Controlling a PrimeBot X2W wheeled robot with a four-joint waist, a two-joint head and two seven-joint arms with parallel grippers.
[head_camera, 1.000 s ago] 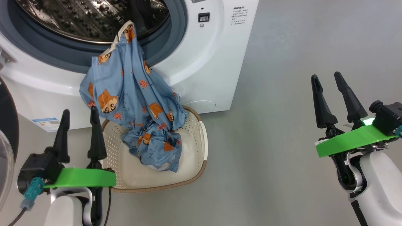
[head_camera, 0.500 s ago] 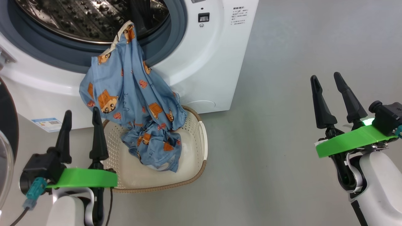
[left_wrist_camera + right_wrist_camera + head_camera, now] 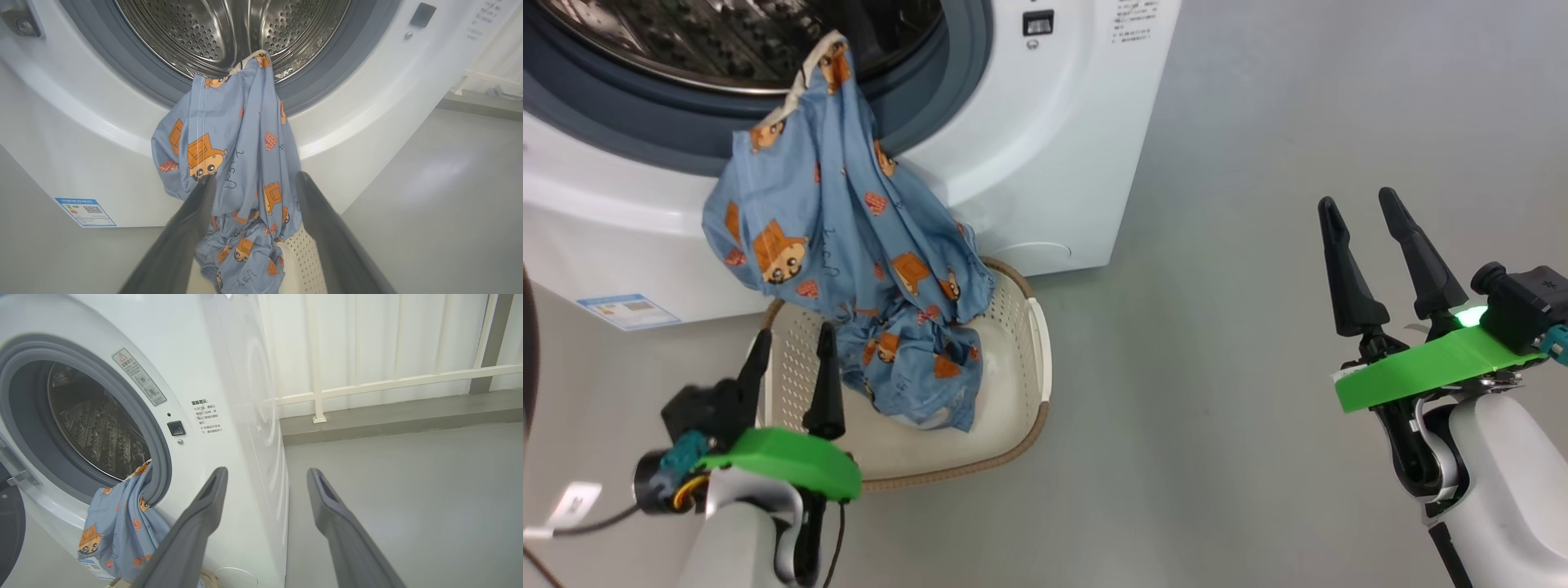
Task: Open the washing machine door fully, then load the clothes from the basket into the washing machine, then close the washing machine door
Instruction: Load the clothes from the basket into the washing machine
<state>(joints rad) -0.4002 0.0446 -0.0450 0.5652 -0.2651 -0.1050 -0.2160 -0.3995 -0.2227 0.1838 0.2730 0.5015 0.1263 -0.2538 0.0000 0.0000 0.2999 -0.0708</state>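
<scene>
Left gripper [image 3: 794, 331] advanced over basket [image 3: 1039, 359], jaws spread, empty; right gripper [image 3: 1356, 198] spread above grey floor [image 3: 1241, 327].

Your head cam looks steeply down on the basket [image 3: 1039, 351] and washing machine [image 3: 1054, 163] front, left wrist cam sits low and close facing the drum [image 3: 184, 28], right wrist cam views the machine obliquely from farther off, and all three share the hanging clothes [image 3: 841, 212].
</scene>
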